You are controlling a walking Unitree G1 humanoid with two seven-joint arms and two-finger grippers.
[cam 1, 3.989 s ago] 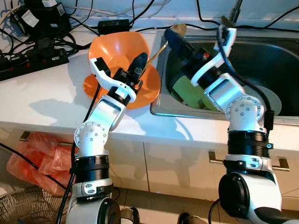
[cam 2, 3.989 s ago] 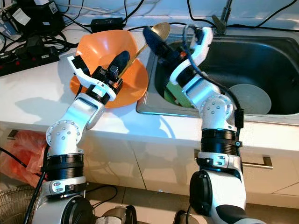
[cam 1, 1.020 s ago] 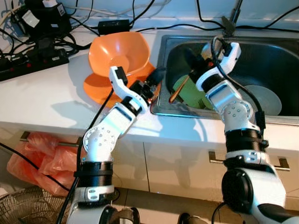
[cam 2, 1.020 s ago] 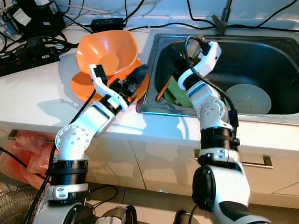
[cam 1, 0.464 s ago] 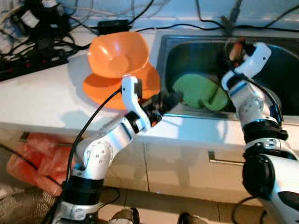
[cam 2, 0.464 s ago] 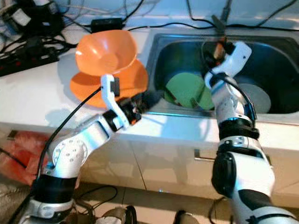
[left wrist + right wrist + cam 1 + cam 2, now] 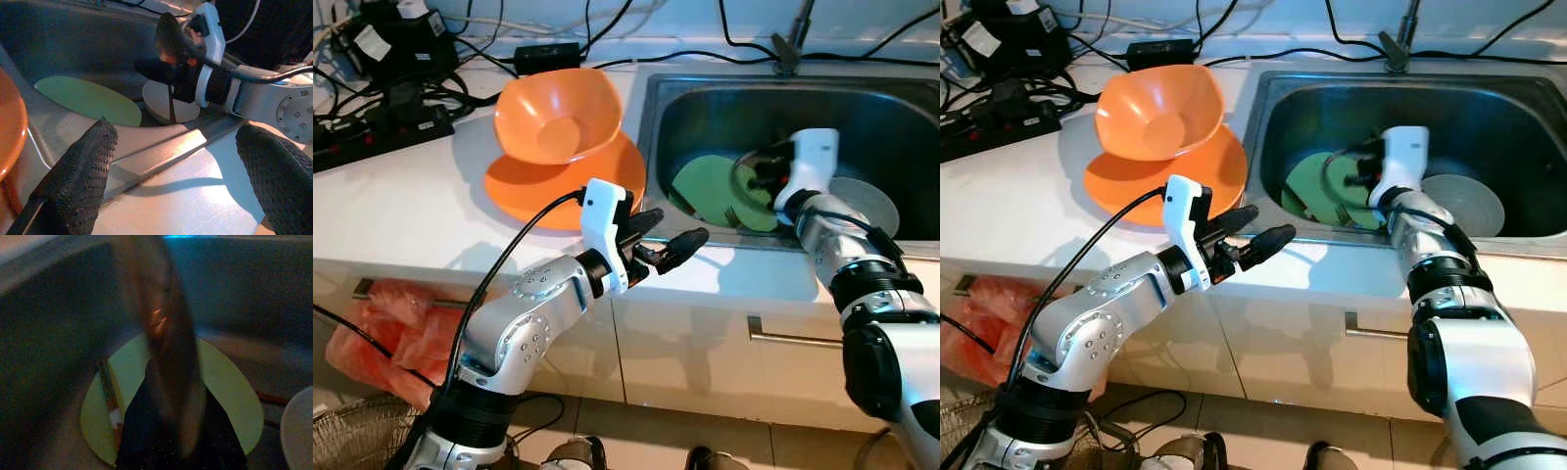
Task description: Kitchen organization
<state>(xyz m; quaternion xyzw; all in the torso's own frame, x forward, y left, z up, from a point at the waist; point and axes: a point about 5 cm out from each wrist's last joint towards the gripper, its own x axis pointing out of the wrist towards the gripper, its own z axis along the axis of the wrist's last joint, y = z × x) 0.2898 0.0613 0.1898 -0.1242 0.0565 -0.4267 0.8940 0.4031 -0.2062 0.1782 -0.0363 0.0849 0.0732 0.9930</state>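
The left claw (image 7: 672, 241) hangs spread apart and empty over the white bench (image 7: 401, 196) edge, beside the sink (image 7: 891, 117). The right claw (image 7: 164, 54) reaches into the sink above the green plate (image 7: 705, 186); whether it grips anything I cannot tell. An orange bowl (image 7: 558, 113) sits on an orange plate (image 7: 524, 191) on the bench

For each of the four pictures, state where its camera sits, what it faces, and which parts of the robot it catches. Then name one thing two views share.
Left eye, head: looks down at counter, orange bowl, sink; both arms.
Right eye: same scene, beside it.
Left wrist: looks along its open fingers over the sink edge; right gripper ahead.
Right wrist: down into the sink; blurred dark fingers.
Shared: green plate in both wrist views.
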